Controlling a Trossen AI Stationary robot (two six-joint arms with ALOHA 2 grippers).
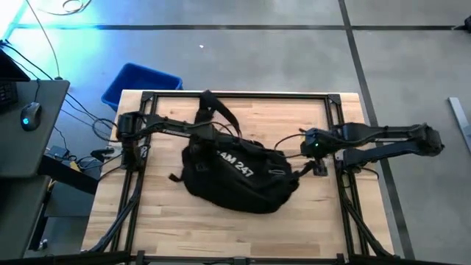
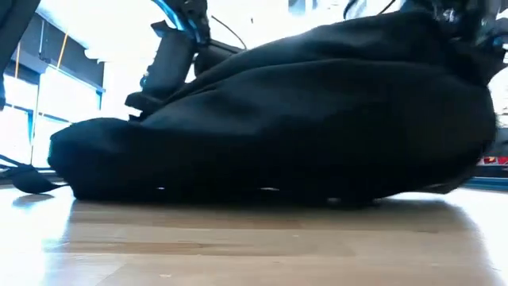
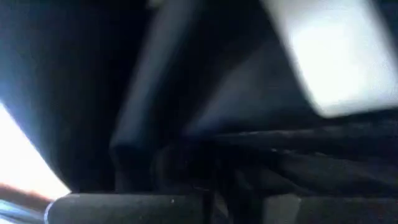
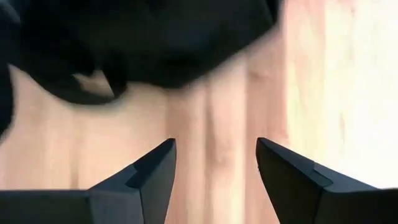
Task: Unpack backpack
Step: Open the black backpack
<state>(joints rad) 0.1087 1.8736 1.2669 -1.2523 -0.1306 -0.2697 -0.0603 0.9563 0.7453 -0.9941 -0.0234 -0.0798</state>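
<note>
Wooden tabletop first: it carries the backpack, a slumped black fabric heap lying near the middle with its lettered side up and its straps trailing toward the far edge. In the low view it sags flat against the wood, so it looks soft and shapeless; it should fold and drag rather than lift cleanly, and any load inside will shift. Best holds, by my judgement, are a strap, the top loop or a zipper pull, not the loose cloth. Left tool sits at the bag's far upper edge, its fingers together; its own view shows mostly dark material pressed close, so what it pinches cannot be told. Right tool hangs just beside the bag's right end, fingers apart over bare wood, holding nothing.
</note>
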